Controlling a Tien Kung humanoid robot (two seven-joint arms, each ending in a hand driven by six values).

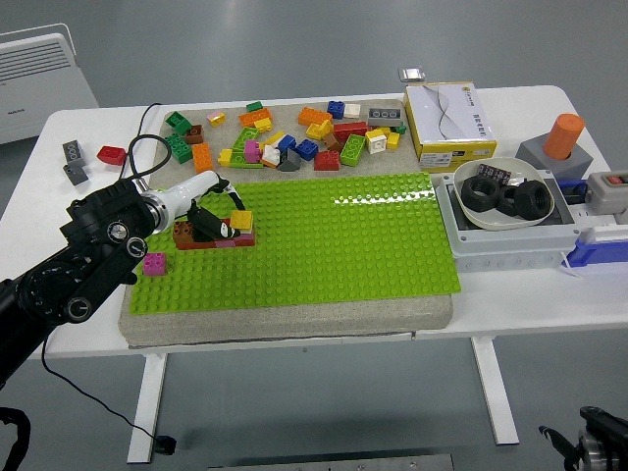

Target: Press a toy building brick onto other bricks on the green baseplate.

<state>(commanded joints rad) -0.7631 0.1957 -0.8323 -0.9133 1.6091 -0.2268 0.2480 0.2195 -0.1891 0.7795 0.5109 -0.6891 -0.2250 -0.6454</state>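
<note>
Here the yellow brick (pixel 241 219) sits beside the fingers (pixel 208 222)

White table (pixel 294 304) with grey mat (pixel 294 322), yellow box (pixel 450 120), grey tray (pixel 510 245), loose red brick (pixel 111 154).

Yellow brick (pixel 241 219) atop brown-red brick stack (pixel 212 235), left part of green baseplate (pixel 324 245).

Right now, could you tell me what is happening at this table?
The robot's left hand is down on a small stack of bricks at the left end of the green baseplate, fingers resting on top, beside a yellow brick. A magenta brick sits alone nearer the baseplate's front left. The loose brick pile lies behind the plate. The right arm is partly in view.
</note>
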